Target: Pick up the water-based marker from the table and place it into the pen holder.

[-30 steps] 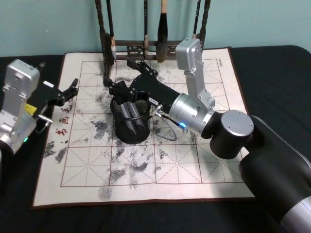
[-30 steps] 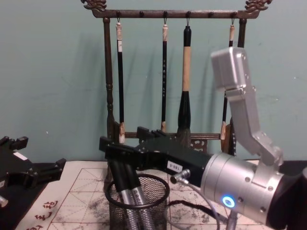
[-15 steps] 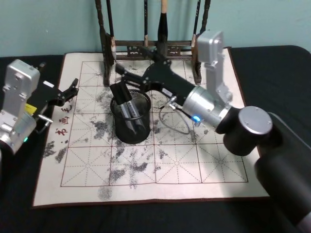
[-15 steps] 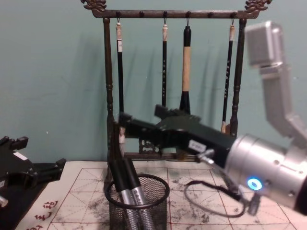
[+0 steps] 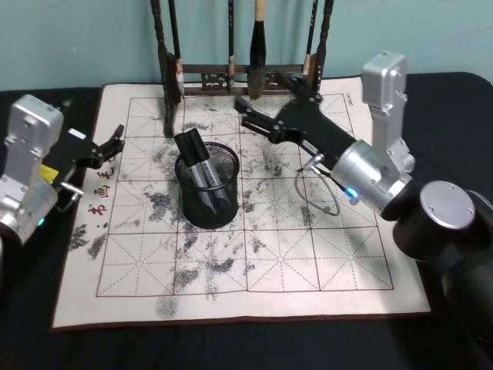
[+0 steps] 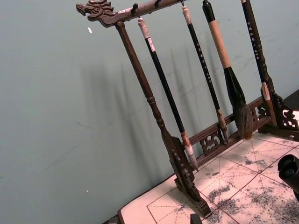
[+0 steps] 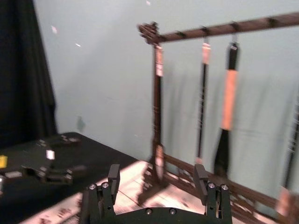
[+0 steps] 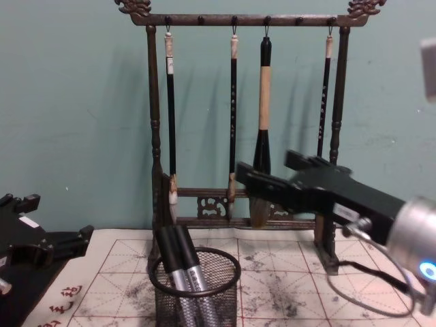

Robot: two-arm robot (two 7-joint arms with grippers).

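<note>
Standing on the stained mat [image 5: 254,254] of the table [image 5: 431,108], the pen holder [image 5: 208,202] held two markers [image 5: 197,164] that leaned together toward the robot's left, black caps poking above the rim; I could not tell which was the water-based one. Behind it stood the wooden brush rack [image 8: 158,136]. The right gripper [image 5: 262,104] hung raised over the mat, to the cup's right and near the rack, its fingers [image 7: 113,177] spread apart and empty. The left gripper [image 5: 115,142] rested parked at the mat's left edge; whether its jaws were parted I could not tell.
</note>
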